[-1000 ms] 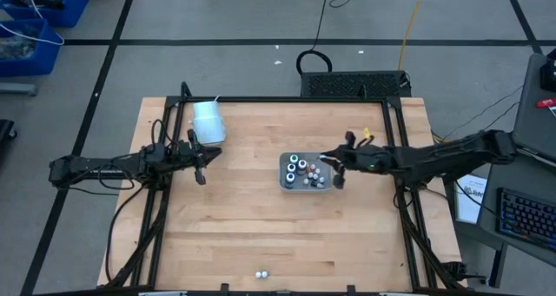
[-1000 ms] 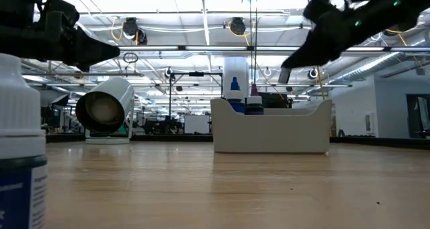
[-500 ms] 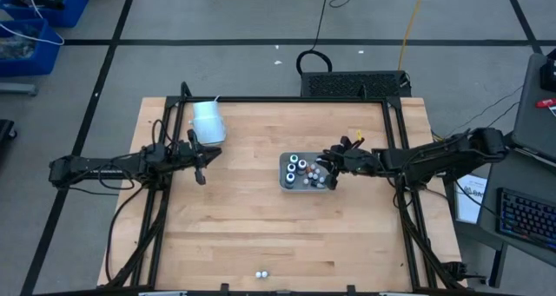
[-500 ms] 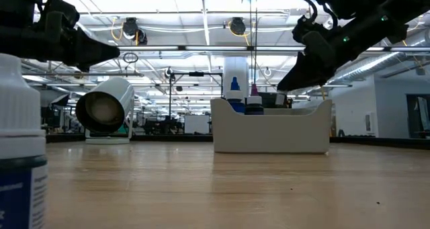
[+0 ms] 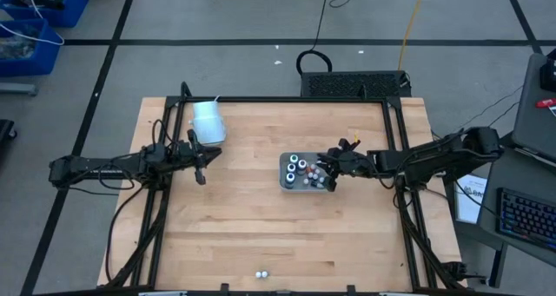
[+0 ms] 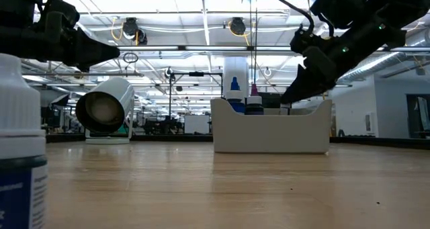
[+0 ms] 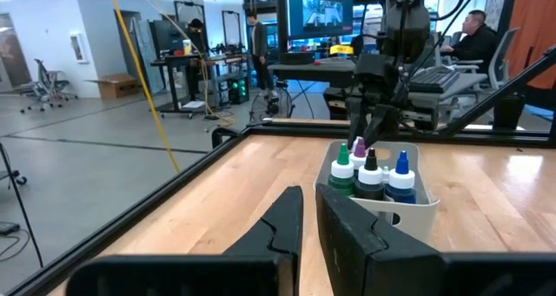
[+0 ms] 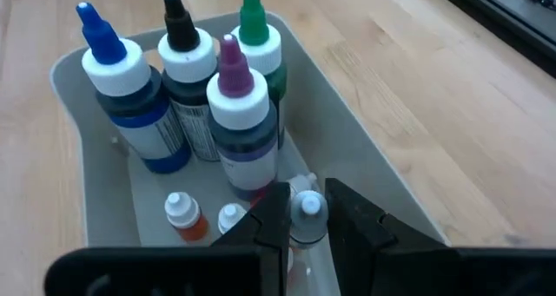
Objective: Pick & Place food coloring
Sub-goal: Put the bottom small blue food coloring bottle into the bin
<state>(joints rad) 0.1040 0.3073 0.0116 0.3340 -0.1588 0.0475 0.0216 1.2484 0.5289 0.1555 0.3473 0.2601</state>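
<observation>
As right hand [image 8: 297,211] lowered into tray [image 5: 287,181]; clamped on small whitish bottle [image 8: 306,211] | left hand [image 5: 201,164] together

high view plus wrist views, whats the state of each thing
tray: upright, holds bottles
four big bottles: upright, capped, in tray
small bottles: in tray beside them
cup: on its side
right gripper: over tray, small bottle cap between its fingers
left gripper: nearly shut, empty

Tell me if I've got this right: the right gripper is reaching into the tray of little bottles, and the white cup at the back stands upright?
Not quite. The right gripper is at the tray of bottles, but the white cup lies on its side, as the low view shows.
</observation>
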